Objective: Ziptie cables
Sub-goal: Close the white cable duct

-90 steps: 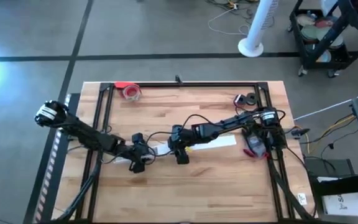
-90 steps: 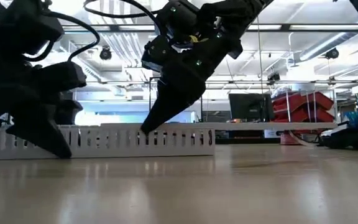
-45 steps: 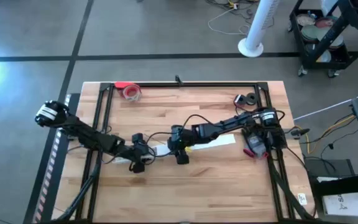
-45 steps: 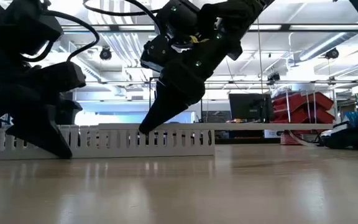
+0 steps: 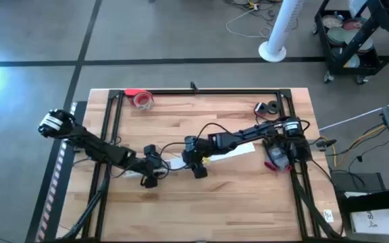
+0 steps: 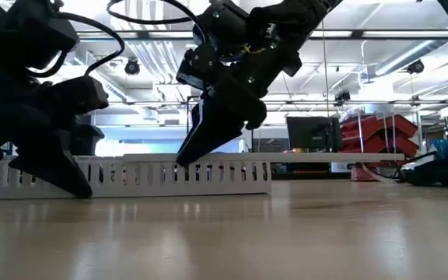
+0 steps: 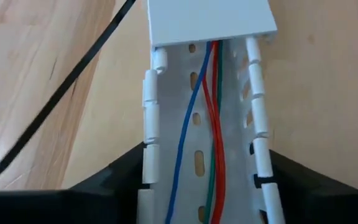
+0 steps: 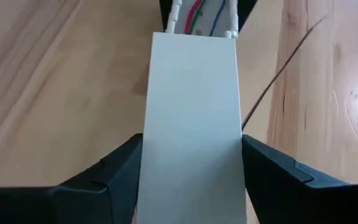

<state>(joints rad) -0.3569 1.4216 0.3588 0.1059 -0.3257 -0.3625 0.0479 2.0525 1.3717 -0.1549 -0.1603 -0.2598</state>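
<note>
The left gripper [image 5: 148, 177] is straddling the open end of the slotted white duct [image 7: 201, 155], fingers clamped against its side walls, where the cables [image 7: 211, 124], red, blue and green, are lying in the channel. Further right, the right gripper [image 5: 199, 170] is closing on the flat cover [image 8: 191, 118], seemingly sliding it along the duct. A zip tie's long tail is showing, so the job is looking only partly done. Only the wrist views are revealing the wires; the low view is showing just the duct's slotted wall.

I saw red, blue and green cables [image 7: 211, 124] in a white slotted duct [image 7: 166, 118] on the pale wood worktop [image 5: 248, 196].
</note>
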